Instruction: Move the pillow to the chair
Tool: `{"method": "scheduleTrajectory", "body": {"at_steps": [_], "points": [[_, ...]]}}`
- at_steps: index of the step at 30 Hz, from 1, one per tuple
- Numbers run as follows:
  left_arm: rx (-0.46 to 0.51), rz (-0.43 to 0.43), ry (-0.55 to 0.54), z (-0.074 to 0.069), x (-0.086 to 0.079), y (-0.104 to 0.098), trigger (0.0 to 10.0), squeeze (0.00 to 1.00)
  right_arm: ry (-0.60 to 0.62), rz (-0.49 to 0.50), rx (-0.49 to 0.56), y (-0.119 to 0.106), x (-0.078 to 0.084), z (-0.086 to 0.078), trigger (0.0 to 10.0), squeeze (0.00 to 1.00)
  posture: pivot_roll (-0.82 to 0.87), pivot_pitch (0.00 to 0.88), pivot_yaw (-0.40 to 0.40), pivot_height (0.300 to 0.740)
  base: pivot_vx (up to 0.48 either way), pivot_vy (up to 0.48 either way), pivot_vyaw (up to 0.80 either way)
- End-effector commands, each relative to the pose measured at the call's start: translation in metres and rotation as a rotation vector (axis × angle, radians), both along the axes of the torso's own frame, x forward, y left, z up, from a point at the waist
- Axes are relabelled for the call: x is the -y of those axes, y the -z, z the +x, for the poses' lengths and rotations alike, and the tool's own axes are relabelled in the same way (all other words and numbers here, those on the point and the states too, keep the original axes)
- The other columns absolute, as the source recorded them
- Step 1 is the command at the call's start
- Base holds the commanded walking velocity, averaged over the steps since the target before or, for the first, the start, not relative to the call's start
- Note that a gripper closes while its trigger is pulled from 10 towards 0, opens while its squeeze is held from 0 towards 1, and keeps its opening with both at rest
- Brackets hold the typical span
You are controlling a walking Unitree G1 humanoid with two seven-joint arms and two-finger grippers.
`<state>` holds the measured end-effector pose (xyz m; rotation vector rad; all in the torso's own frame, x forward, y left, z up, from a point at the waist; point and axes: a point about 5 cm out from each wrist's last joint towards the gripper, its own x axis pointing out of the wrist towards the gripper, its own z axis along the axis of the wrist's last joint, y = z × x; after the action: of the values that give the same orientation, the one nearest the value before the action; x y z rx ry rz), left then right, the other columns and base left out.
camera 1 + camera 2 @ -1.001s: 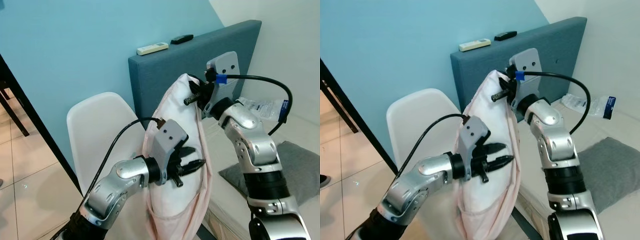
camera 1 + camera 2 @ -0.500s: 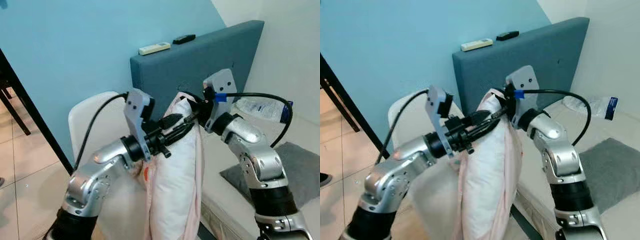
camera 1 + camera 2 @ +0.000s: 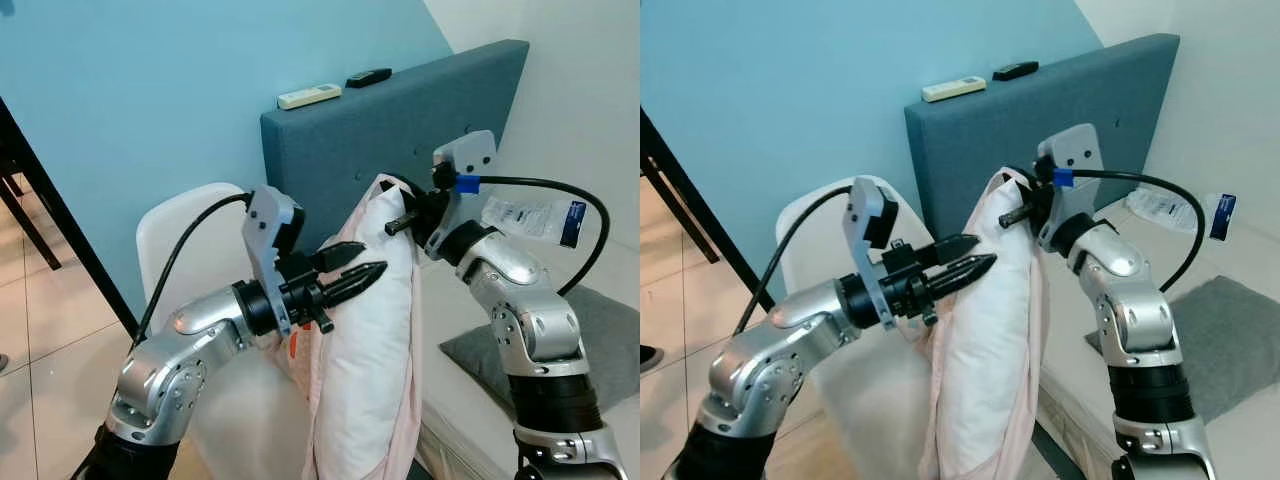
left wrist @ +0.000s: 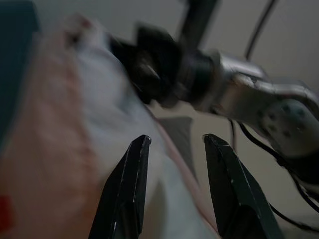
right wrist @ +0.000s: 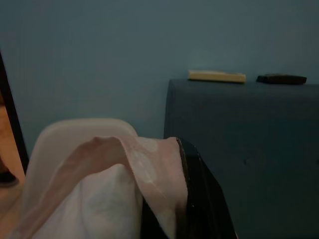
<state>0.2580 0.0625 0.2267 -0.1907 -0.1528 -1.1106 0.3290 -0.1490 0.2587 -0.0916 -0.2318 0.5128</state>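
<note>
— Blue wall behind, a grey-blue headboard (image 3: pixel 400 120) with two remotes (image 3: pixel 306 96) lying along its top edge, and a white chair (image 3: pixel 190 250) tucked just beside it. Where is the pillow (image 3: pixel 375 330) in all that?

— Hanging upright in the air between the two arms, in front of the headboard and next to the chair's seat back, with its lower end dropping past the seat edge. It is not resting on the chair yet.

— Why upright?

— Because the right end effector (image 3: pixel 1025 210) pinches it by its top corner. In the right wrist view the pink cover folds over one black finger (image 5: pixel 197 194), so the fabric is clamped and the weight hangs below.

— And the left end effector (image 3: pixel 350 275)?

— Its fingers point at the pillow's side, near the upper half, and stand slightly apart (the left wrist view shows a gap between them with nothing pinched). I judge it serves to steady or push the pillow sideways rather than carry it.

— How far along, then?

— Lifted and brought beside the chair; what remains, in my judgement, is swinging it over the seat and lowering it. A corner grip lets it sway, so the loose cover could catch the chair's rim.

— Anything else nearby?

— A grey cushion (image 3: pixel 600 330) on the bed (image 3: pixel 450 400), well apart.
</note>
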Motion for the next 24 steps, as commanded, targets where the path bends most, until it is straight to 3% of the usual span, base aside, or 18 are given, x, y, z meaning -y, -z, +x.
{"method": "scheduleTrajectory", "body": {"at_steps": [1, 4, 5, 11, 16, 19, 21, 24], "points": [[-0.002, 0.038, 0.008, -0.002, 0.001, 0.005, 10.0, 0.00, -0.032, 0.040, 0.051, -0.016, -0.005, -0.001, 0.0, 0.00, -0.04, 0.000, 0.013, 0.740, 0.000, 0.000, 0.00], [-0.009, 0.056, 0.010, -0.003, 0.005, 0.010, 10.0, 0.00, -0.036, 0.046, 0.053, -0.018, -0.006, -0.002, 0.0, 0.00, -0.04, 0.000, 0.013, 0.740, 0.000, 0.000, 0.00], [-0.017, 0.119, 0.007, -0.003, 0.010, 0.019, 10.0, 0.00, -0.040, 0.050, 0.053, -0.019, -0.007, -0.002, 0.0, 0.00, -0.04, 0.000, 0.013, 0.740, 0.000, 0.000, 0.00], [-0.050, 0.249, -0.070, 0.003, 0.015, 0.041, 10.0, 0.00, -0.059, 0.061, 0.054, -0.020, -0.011, -0.004, 0.0, 0.00, -0.05, 0.000, 0.014, 0.740, 0.000, 0.000, 0.00], [-0.061, 0.246, -0.170, 0.014, 0.014, 0.040, 10.0, 0.00, -0.111, 0.059, 0.049, -0.019, -0.018, -0.009, 0.0, 0.00, -0.05, 0.000, 0.016, 0.740, 0.000, 0.000, 0.00], [-0.060, 0.249, -0.240, 0.021, 0.012, 0.040, 10.0, 0.00, -0.206, 0.063, 0.051, -0.020, -0.028, -0.017, 0.0, 0.00, -0.05, 0.002, 0.019, 0.740, 0.000, 0.000, 0.00], [-0.060, 0.249, -0.240, 0.021, 0.012, 0.040, 10.0, 0.00, -0.206, 0.063, 0.051, -0.020, -0.028, -0.017, 0.0, 0.00, -0.05, 0.002, 0.019, 0.740, 0.000, 0.000, 0.00], [-0.052, 0.219, -0.277, 0.025, 0.012, 0.036, 10.0, 0.00, -0.383, 0.115, 0.044, -0.025, -0.044, -0.034, 0.0, 0.00, -0.05, 0.005, 0.020, 0.740, 0.000, 0.000, 0.00]]}}
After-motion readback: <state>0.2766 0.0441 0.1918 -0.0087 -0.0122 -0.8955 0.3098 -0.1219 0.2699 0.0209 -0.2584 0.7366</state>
